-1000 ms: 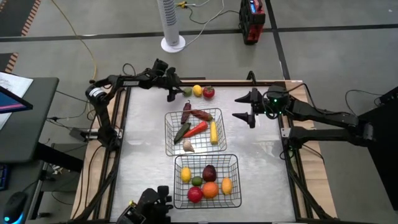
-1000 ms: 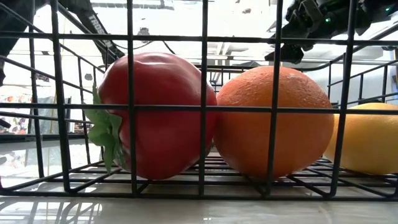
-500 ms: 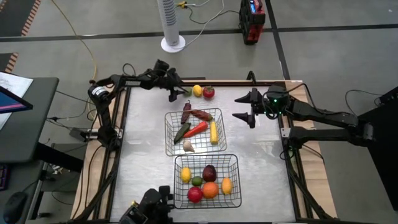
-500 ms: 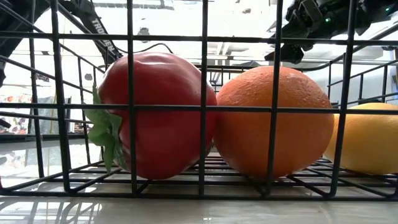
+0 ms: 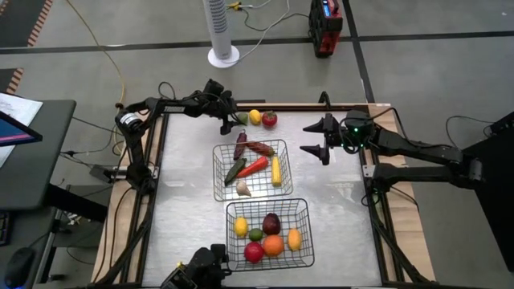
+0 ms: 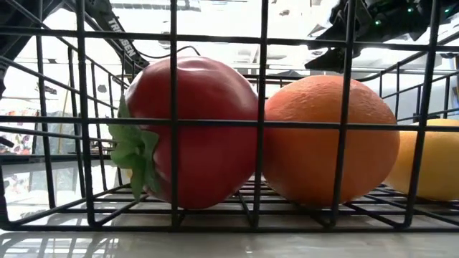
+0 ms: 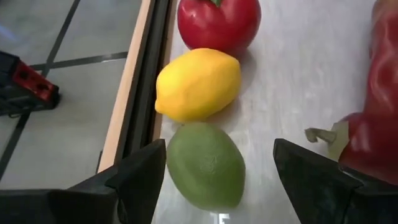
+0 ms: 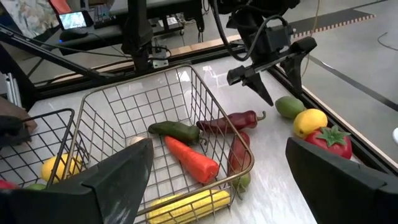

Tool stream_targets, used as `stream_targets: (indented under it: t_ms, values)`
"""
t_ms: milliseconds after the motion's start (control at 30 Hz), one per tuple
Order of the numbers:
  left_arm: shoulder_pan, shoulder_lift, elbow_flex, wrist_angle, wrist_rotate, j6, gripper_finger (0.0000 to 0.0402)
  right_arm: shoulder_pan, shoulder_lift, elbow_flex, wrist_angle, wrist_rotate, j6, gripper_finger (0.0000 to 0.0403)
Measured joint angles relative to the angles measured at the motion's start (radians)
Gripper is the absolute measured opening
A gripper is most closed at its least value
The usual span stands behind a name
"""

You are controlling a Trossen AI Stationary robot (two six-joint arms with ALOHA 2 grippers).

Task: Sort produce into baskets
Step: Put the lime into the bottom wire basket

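A green lime [image 7: 205, 165], a yellow lemon [image 7: 198, 84] and a red tomato [image 7: 219, 22] lie in a row on the table by its far edge. They also show in the high view: lime [image 5: 242, 118], lemon [image 5: 255, 117], tomato [image 5: 269, 119]. My left gripper [image 5: 228, 121] is open and low, with one finger on each side of the lime. I cannot tell whether a finger touches it. My right gripper [image 5: 321, 138] hangs open above the table's right part. The far basket [image 5: 218, 172] holds a green pepper, a carrot, corn and garlic. The near basket [image 5: 303, 241] holds lemons, a lime, an orange, an eggplant and a red fruit [image 6: 193, 132].
A red pepper [image 7: 379, 93] just outside the far basket lies close beside my left gripper. The table's raised wooden rim [image 7: 127, 93] runs right behind the row of fruit. Bare tabletop [image 5: 337, 209] lies to the right of both baskets.
My left gripper has barely moved, and its fingers now stand wider apart. The fruit by the far edge has stayed where it was.
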State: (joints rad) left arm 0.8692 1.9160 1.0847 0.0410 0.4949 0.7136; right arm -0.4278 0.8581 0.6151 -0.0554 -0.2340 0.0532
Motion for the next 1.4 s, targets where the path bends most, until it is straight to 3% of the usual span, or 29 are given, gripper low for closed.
stream_targets:
  t_ms: [833, 933, 1400]
  values:
    - [-0.042, 0.03, 0.015, -0.047, -0.077, 0.053, 0.0283, 0.0, 0.0, 0.0, 0.043, 0.0, -0.009, 0.0393]
    - [-0.057, 0.035, 0.016, -0.06, -0.117, 0.063, 0.0271, 0.0, 0.0, 0.0, 0.041, 0.0, -0.009, 0.0393]
    - [-0.062, 0.034, 0.019, -0.071, -0.126, 0.087, 0.0177, 0.0, 0.0, 0.0, 0.039, 0.0, -0.013, 0.0393]
